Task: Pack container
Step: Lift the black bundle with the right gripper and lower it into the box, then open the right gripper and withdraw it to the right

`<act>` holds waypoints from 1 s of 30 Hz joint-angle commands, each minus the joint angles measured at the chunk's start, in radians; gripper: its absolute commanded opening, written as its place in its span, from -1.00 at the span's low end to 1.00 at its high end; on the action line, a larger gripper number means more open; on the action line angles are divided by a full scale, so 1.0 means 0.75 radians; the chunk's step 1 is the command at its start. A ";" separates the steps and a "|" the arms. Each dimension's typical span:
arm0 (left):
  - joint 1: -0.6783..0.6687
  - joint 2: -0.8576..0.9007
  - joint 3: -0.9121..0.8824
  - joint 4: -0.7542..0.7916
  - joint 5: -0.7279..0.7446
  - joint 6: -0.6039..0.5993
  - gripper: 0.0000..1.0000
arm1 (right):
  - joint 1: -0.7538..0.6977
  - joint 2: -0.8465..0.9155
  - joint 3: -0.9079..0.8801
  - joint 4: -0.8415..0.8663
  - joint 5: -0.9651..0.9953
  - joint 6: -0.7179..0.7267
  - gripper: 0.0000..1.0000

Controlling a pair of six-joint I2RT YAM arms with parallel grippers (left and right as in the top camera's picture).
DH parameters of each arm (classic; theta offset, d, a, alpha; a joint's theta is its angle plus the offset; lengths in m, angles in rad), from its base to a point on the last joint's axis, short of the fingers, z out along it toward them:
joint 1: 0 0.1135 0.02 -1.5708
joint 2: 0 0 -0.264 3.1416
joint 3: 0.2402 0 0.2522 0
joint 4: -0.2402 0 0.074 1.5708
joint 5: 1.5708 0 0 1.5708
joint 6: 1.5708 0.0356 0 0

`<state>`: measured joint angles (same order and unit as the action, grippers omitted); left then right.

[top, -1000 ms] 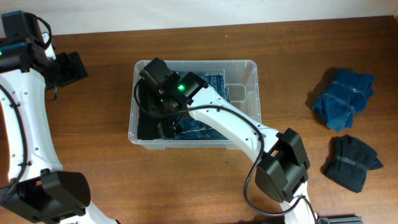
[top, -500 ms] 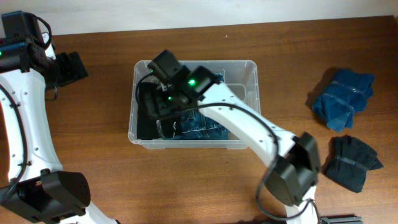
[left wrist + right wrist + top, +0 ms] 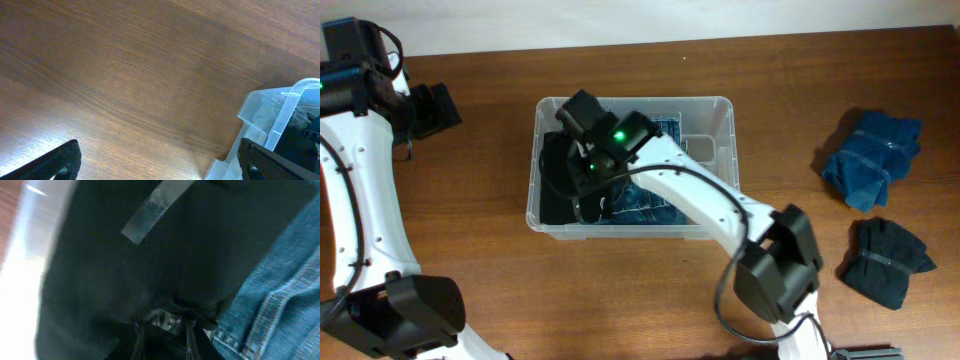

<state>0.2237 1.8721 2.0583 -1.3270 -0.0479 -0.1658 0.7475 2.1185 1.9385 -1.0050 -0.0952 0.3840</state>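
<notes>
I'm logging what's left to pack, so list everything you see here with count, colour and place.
container: one, clear, middle of the table
folded black garment: one, black, left end inside the container
denim garment: one, blue, inside the container beside the black one
blue cloth bundle: one, blue, on the table right of the container
black cloth bundle: one, black, on the table beside the blue bundle
table: one, brown wood, under everything
left gripper: one, black, open over bare table left of the container
right gripper: one, black, down against the black garment in the container, grip unclear
</notes>
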 commanded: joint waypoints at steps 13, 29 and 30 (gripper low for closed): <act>0.003 -0.011 0.008 0.002 0.010 -0.007 0.99 | -0.153 -0.210 0.194 -0.235 0.006 -0.061 -0.09; 0.002 -0.011 0.008 0.002 0.010 -0.007 0.99 | -1.491 -0.435 0.182 -0.611 0.038 -0.222 0.51; 0.002 -0.011 0.008 0.002 0.010 -0.007 0.99 | -1.560 -0.433 0.179 -0.624 0.038 -0.222 0.53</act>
<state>0.2237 1.8721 2.0579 -1.3270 -0.0479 -0.1661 -0.2996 1.7981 2.0777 -1.4548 -0.0711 0.2279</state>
